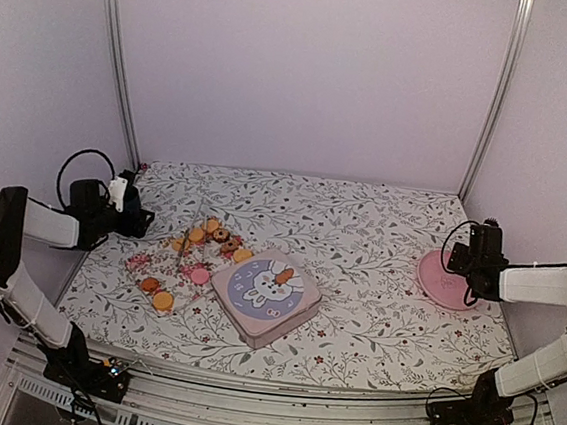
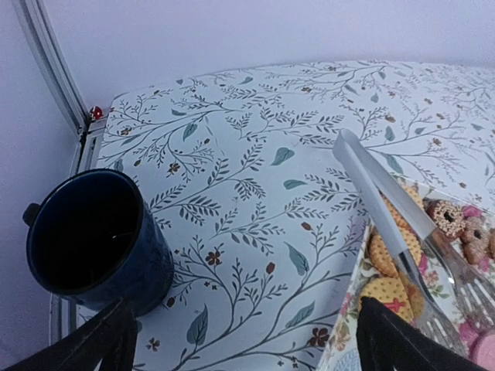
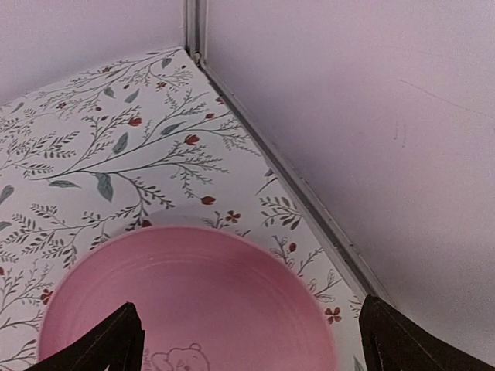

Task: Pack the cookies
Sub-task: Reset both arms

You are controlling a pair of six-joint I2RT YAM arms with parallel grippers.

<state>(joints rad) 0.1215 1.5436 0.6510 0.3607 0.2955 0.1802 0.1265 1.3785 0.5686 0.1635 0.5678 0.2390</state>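
We find the left gripper (image 2: 244,309) spread wide, empty, well left of the bunny-print box (image 1: 264,293); the right gripper (image 3: 247,309) likewise wide, empty, well right of it, with the pink plate (image 3: 193,286). The cookies (image 1: 195,249) lie just left of the box.

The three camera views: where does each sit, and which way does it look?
Top external: high behind the arms, looking down on the floral table; left arm and right arm show.
Left wrist: on the left arm, facing a dark mug, tongs and cookies; open left gripper at the bottom edge.
Right wrist: on the right arm, facing the pink plate by the wall; open right gripper at the bottom edge.
Shared: cookies in top and left wrist; pink plate in top and right wrist.
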